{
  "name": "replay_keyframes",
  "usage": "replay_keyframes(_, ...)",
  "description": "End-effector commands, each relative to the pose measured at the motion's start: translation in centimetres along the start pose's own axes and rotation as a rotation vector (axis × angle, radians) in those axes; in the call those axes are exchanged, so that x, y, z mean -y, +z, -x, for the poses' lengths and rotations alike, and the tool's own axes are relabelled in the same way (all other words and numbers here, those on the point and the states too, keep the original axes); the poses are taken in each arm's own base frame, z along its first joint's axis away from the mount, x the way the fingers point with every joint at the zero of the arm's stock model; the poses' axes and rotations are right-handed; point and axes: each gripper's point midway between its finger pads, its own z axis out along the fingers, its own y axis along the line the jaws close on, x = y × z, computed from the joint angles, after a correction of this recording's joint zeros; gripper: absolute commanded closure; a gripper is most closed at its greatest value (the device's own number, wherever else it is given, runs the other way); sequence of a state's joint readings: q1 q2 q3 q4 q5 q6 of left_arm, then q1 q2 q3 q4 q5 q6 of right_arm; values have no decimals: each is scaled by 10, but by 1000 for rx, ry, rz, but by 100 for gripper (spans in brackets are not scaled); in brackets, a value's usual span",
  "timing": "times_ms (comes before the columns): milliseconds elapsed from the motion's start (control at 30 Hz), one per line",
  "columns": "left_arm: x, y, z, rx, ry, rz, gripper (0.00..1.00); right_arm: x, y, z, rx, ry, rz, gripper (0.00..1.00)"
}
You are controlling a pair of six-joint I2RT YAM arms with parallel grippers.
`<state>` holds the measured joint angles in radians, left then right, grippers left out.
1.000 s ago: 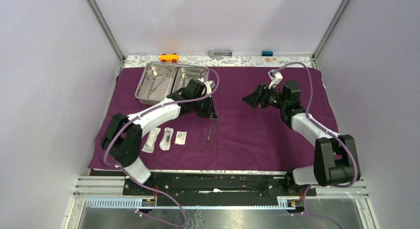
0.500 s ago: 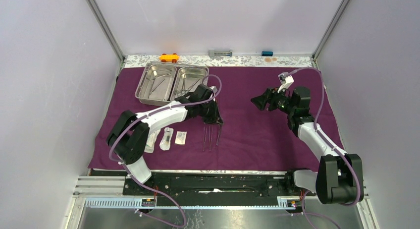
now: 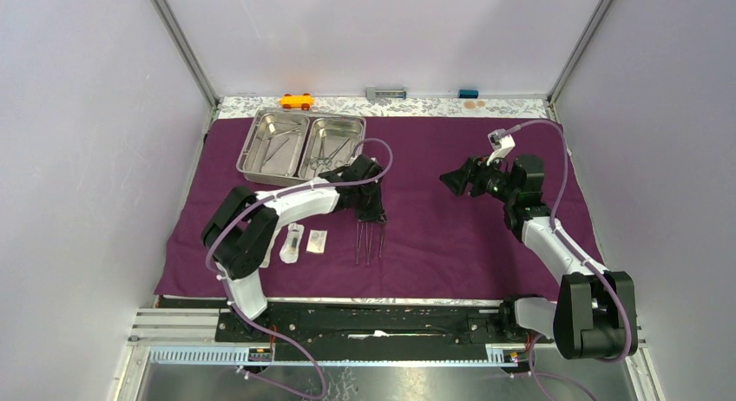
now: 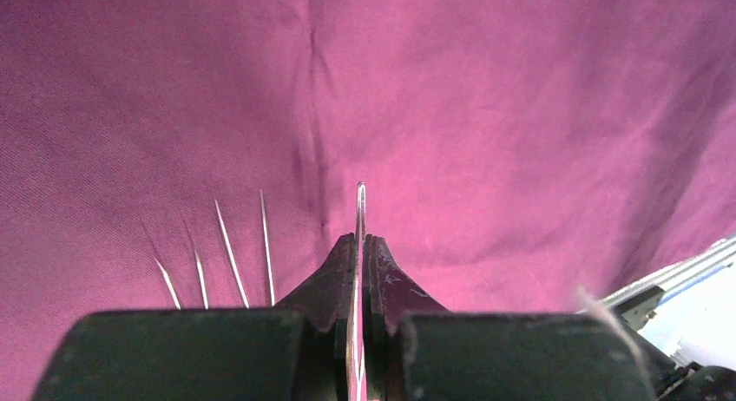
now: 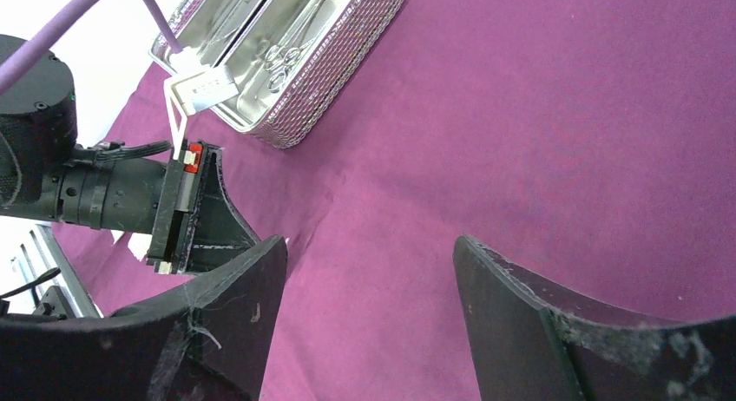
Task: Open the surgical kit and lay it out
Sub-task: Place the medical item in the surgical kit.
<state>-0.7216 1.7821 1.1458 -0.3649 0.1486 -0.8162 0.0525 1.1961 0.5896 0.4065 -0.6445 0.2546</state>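
The dark purple cloth (image 3: 451, 236) is spread flat. The steel tray (image 3: 247, 149) stands at its far left, with ring-handled forceps (image 3: 323, 149) in its right compartment and thin instruments in the left. My left gripper (image 3: 375, 214) is shut on thin steel tweezers (image 4: 360, 212), tip low over the cloth, just right of two tweezers (image 4: 227, 249) lying side by side (image 3: 363, 241). Small sealed packets (image 3: 293, 242) lie left of them. My right gripper (image 3: 453, 179) is open and empty above the cloth's middle right; in its wrist view (image 5: 369, 253) the tray (image 5: 343, 71) lies far left.
An orange toy car (image 3: 296, 100), a grey object (image 3: 386, 93) and a small blue object (image 3: 469, 94) sit on the patterned strip behind the cloth. Metal frame posts rise at both back corners. The left arm (image 5: 104, 193) shows in the right wrist view.
My left gripper has lowered nearly in place, bringing the tweezers down next to the two laid ones. My right gripper drew back slightly to the right.
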Motion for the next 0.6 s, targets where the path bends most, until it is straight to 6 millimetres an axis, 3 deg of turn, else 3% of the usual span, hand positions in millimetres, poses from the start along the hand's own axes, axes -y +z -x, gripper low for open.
replay_keyframes(0, 8, 2, 16, 61, -9, 16, 100, -1, -1, 12, 49, -47, 6, 23)
replay_keyframes(267, 5, 3, 17, 72, -1, 28, 100, -1, -2, 11, 51, -50, 6, 22)
replay_keyframes(567, 10, -30, 32, 176, 72, -7, 100, 1, -2, 11, 53, -53, 3, 22)
